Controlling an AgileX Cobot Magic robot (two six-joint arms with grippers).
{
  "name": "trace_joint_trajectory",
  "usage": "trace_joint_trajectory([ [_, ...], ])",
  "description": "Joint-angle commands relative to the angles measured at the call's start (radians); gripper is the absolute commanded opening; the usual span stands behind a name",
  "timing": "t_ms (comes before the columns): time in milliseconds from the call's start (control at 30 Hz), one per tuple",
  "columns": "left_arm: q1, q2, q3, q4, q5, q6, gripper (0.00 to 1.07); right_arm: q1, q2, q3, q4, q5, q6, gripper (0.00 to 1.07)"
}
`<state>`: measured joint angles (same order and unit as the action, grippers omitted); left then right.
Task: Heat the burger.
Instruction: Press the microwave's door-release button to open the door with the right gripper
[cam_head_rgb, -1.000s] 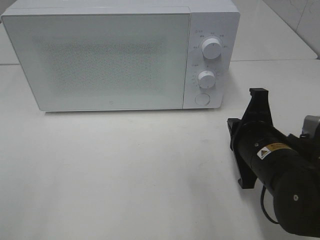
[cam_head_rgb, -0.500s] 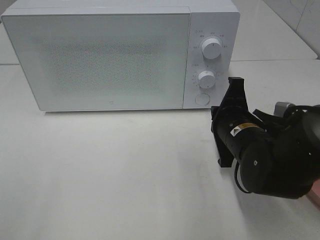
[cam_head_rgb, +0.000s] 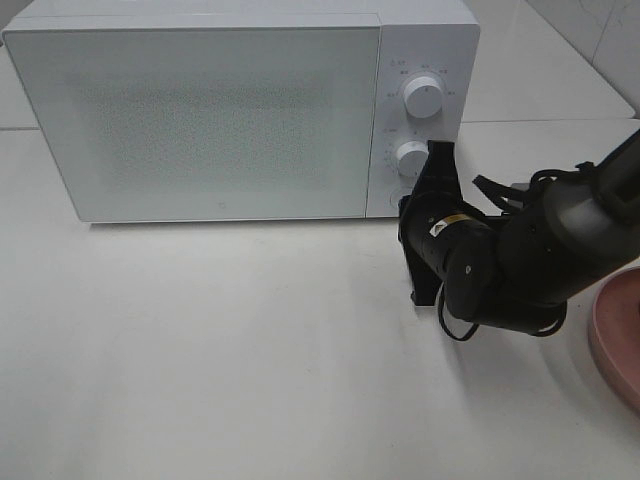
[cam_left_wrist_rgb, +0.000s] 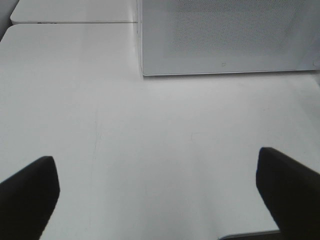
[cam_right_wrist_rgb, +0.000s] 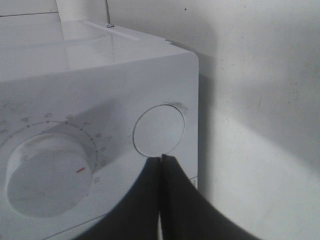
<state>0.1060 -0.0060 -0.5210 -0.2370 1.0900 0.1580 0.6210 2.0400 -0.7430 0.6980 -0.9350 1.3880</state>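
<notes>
We list what stands on the white table (cam_head_rgb: 200, 350):

- Microwave (cam_head_rgb: 200, 120): white, at the far side, door closed; upper dial (cam_head_rgb: 424, 97) and lower dial (cam_right_wrist_rgb: 45, 175) on its panel, with a round button (cam_right_wrist_rgb: 159, 130) beneath them
- Right gripper (cam_right_wrist_rgb: 161, 157): clenched with nothing between the fingers, its joined tips at the rim of the round button; we cannot tell whether they press it
- Left gripper (cam_left_wrist_rgb: 155, 157): released, fingers wide apart and holding nothing, above bare table in front of the microwave door
- Plate (cam_head_rgb: 622, 340): pink, only its edge in sight at the right border of the high view
- Burger: no view shows it, so we cannot tell where it lies
</notes>
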Motion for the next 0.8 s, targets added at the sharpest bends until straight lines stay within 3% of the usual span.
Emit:
trace_joint_trajectory([
  [33,0.003,-0.023,0.003,0.0,-0.015,0.002,1.01,-0.01,0.017,-0.027,-0.018,0.015,0.0,0.01],
  [333,0.003,-0.023,0.003,0.0,-0.015,0.002,1.01,-0.051,0.066,-0.097,-0.037,0.039,-0.006,0.01],
  [800,0.003,-0.017,0.003,0.0,-0.015,0.002,1.01,-0.062,0.092,-0.124,-0.059,-0.037,-0.004,0.0],
])
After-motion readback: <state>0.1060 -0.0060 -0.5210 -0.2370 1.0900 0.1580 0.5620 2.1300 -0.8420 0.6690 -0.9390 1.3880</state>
